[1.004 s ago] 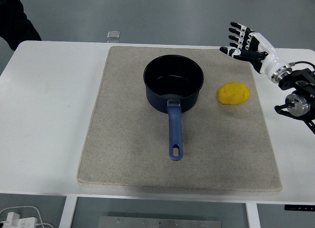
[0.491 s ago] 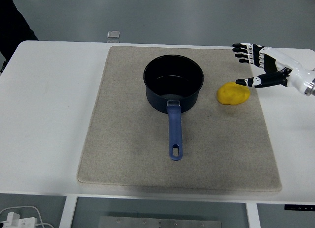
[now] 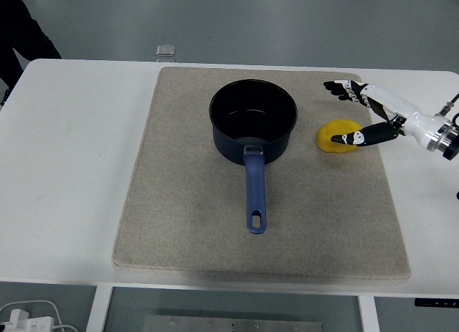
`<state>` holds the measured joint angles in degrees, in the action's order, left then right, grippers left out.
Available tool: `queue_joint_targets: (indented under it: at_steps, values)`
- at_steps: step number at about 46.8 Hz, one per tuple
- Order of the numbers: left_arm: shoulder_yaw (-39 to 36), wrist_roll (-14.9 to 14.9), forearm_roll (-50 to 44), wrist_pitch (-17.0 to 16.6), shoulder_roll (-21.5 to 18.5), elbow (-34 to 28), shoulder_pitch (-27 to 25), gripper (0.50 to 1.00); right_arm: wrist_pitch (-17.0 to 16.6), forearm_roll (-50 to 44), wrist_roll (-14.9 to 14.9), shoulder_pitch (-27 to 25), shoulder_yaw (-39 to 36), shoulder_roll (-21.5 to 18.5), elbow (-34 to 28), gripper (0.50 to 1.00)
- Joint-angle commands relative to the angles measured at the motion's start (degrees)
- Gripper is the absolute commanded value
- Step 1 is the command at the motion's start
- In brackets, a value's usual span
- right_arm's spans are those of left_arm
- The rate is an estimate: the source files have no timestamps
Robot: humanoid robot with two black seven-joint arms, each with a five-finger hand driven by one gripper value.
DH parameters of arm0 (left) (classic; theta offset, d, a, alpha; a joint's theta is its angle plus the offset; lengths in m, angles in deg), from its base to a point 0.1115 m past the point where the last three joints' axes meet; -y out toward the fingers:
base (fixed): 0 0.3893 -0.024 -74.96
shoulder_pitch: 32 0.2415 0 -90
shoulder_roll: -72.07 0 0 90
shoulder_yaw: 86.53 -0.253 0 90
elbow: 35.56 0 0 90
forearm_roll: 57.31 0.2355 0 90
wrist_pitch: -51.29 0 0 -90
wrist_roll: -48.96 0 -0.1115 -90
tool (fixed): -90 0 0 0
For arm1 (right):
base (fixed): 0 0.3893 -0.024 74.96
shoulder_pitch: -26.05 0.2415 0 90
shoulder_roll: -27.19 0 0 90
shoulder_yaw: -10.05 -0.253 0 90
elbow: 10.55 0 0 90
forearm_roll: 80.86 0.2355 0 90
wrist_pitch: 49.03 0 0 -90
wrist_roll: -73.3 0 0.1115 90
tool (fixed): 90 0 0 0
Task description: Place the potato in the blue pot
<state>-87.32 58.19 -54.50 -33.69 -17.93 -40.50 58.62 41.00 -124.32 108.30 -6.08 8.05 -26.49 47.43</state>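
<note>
Reaching in over the white tabletop point(image 3: 79, 153), the robot's right hand point(image 3: 362, 110) hangs spread above the yellow potato point(image 3: 337, 137), thumb tip point(image 3: 343, 139) lying over the potato's top and the other fingers point(image 3: 338, 87) stretched past its far side, gripping nothing. The potato rests on the beige mat point(image 3: 179, 224) just under the hand; the blue pot point(image 3: 252, 121) stands near it, beyond the fingertips, handle toward the tabletop's near edge.

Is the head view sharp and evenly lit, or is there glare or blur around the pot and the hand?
Head view: even, soft light and faint shadows; the pot shows a small sheen inside, no harsh glare; the potato is crisp; the right hand looks sharp, without noticeable motion blur.
</note>
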Motion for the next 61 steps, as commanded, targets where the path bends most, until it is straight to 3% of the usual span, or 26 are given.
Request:
queue_joint_targets:
  at_steps: [1,20,61]
  values:
    - [-0.09,0.00,0.00,-0.01,0.00,0.01,0.00,0.996,1.99,-0.75,-0.01,0.22,1.03,-0.81,-1.11,0.944]
    - [0.00,0.00,0.00,-0.01,0.00,0.10,0.00,0.996,7.97,-5.41,-0.01,0.66,5.77,-7.58,-9.64,0.944]
    - [0.00,0.00,0.00,-0.01,0.00,0.10,0.00,0.996,8.23,-8.49,-0.01,0.40,8.24,-6.44,-12.72,0.940]
